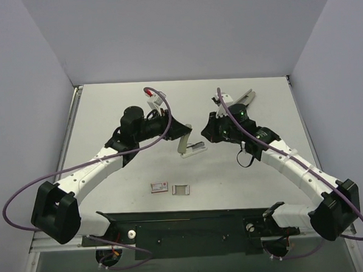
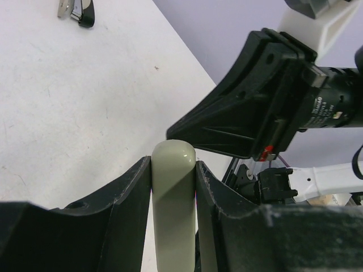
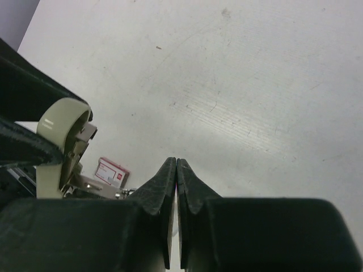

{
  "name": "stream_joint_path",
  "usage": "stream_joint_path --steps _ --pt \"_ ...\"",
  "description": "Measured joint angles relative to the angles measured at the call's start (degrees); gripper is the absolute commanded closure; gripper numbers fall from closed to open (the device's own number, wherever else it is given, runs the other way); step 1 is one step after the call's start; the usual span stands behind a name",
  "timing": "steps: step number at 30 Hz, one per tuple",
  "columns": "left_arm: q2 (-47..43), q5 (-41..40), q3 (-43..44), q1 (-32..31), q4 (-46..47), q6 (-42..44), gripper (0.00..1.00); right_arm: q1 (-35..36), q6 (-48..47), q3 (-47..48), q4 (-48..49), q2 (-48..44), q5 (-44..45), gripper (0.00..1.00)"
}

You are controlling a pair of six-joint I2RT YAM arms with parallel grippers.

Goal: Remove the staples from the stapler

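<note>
the left gripper (image 2: 173, 165) is clamping the stapler (image 2: 173, 198) by its pale shell, jaws partway open around it, lifting it above the table (image 1: 220, 182) apparently to present the inner bar to the right gripper (image 3: 177, 165), which is pinching fully closed on nothing visible.

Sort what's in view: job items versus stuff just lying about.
Job: stapler, clamped in left gripper; right gripper, shut, nearby.
Lying about: red-and-white box; small grey piece next to it.
</note>
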Motion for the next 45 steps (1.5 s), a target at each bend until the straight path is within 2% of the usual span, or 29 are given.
stream_joint_path --steps 8,21,29,45 --pt "4.7 1.7 0.0 0.9 3.7 -1.9 1.0 -1.4 0.4 -0.1 7.5 6.3 -3.0 1.0" --pt "9.4 2.3 2.2 2.6 6.5 -2.8 1.0 -1.0 2.0 -0.1 10.4 9.4 -4.9 1.0" --pt "12.0 2.3 2.5 2.7 8.1 -3.3 1.0 -0.6 3.1 -3.4 12.2 10.6 -4.9 1.0" --pt "12.3 -6.2 0.7 2.5 13.6 -4.8 1.0 1.0 7.4 -7.4 18.6 11.6 -3.5 1.0"
